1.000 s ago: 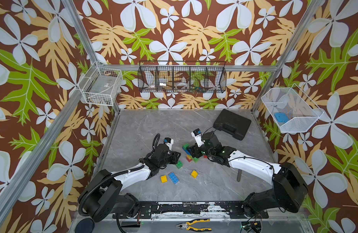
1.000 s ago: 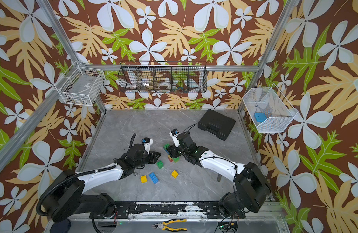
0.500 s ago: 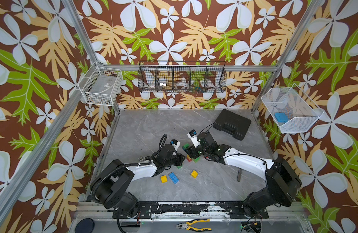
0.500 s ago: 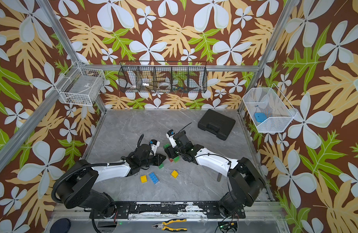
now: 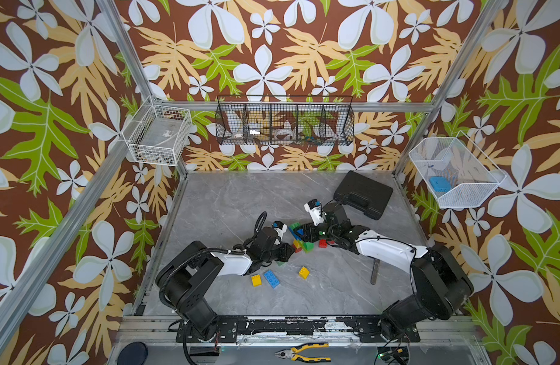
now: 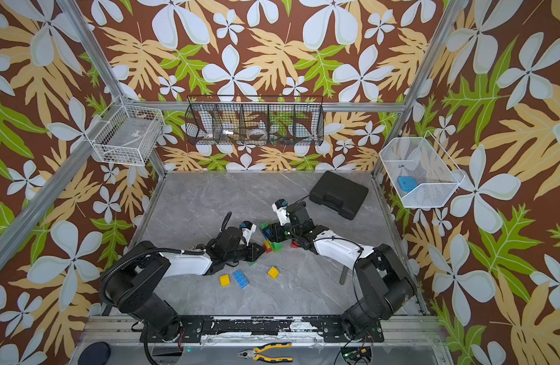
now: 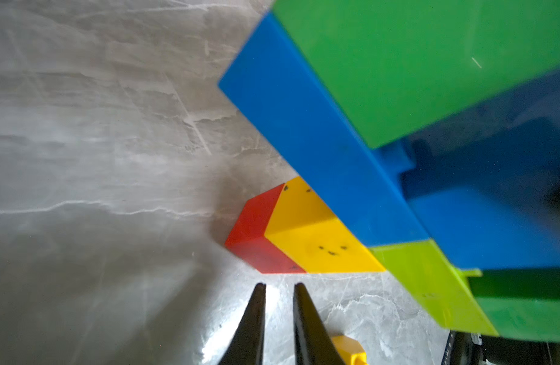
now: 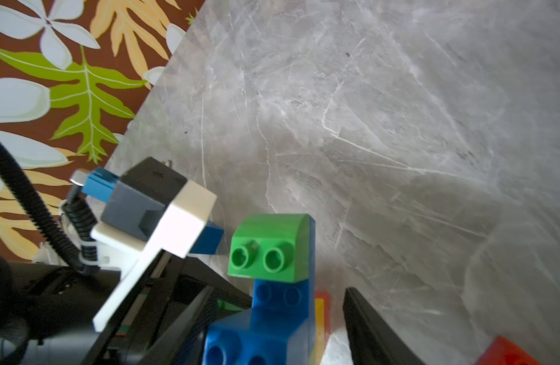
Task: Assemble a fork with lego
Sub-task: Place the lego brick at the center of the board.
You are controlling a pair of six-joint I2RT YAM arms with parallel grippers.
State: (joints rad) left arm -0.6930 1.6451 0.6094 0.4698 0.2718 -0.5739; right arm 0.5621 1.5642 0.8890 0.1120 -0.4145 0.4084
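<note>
Lego stack [image 8: 272, 249] between parted jaws of right gripper [image 8: 278, 289] (gap one side); left gripper [image 7: 279, 285] slightly open, just beside.

A tilted stack [image 5: 299, 233] of joined bricks is seen in both top views. On its upper end a green brick [image 8: 270, 249] with two studs and one rounded edge is fixed, above blue bricks [image 7: 319, 151]. At its lower end a red brick [image 7: 253, 234], a yellow brick [image 7: 310, 240] and a lime brick [image 7: 430, 284] are joined in a row. A loose red brick [image 5: 322, 243] lies just right of the stack. In front of the stack, apart from it, a small yellow brick [image 5: 256, 280] and a long blue brick [image 5: 271, 278] lie side by side, studs up, and a second yellow brick [image 5: 303, 272] lies near them.
</note>
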